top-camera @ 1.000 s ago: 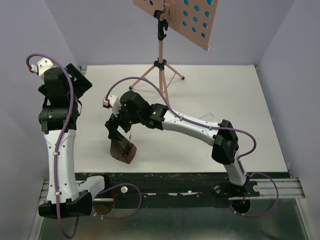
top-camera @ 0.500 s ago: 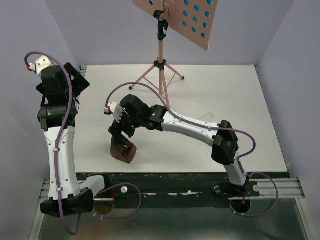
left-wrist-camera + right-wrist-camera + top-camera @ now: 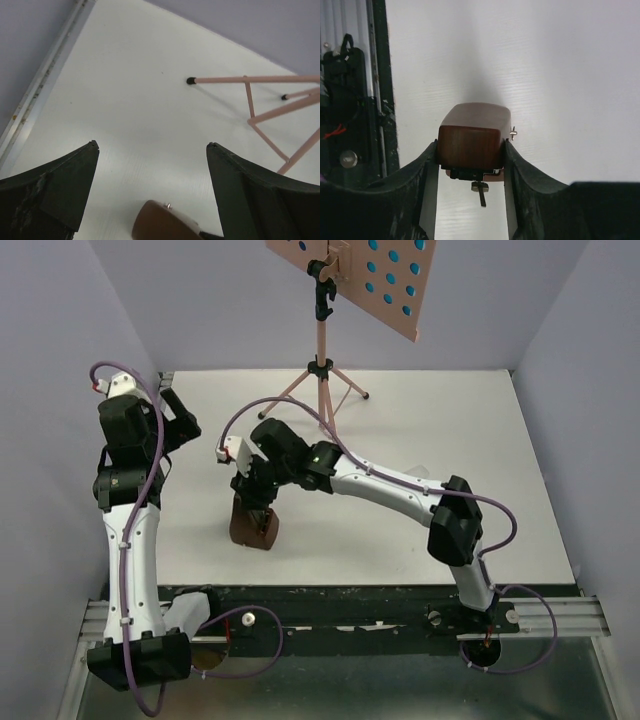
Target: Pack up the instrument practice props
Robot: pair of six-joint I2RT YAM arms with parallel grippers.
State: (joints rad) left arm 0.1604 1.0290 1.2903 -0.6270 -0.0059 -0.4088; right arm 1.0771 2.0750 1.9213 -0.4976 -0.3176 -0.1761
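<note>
Metronome: on the counter, left of centre, towards the near edge. In the top view the brown body looks wider at the bottom and narrower at the top. We take its long axis as roughly vertical, narrow end pointing up into the right arm's wrist. We cannot tell whether the base sits flat on the counter.

Right fingers: they come down on the metronome from above. In the right wrist view the right fingers pinch the metronome between them, one pad against each brown side face with no gap showing. A small metal key sticks out of the side on the right of that view. A thin black part hangs below the brown block, between the fingers.

Left fingers: raised off the counter at the far left, well apart from the metronome. In the left wrist view the left fingers are spread wide with mostly bare counter between them. The rounded brown top of the metronome shows at the bottom edge of that view.

Stand: far centre, pole upright, tripod feet on the counter. Its desk is at the top of the view, and blue shows through its holes. The pink legs are on the right of the left wrist view.
</note>
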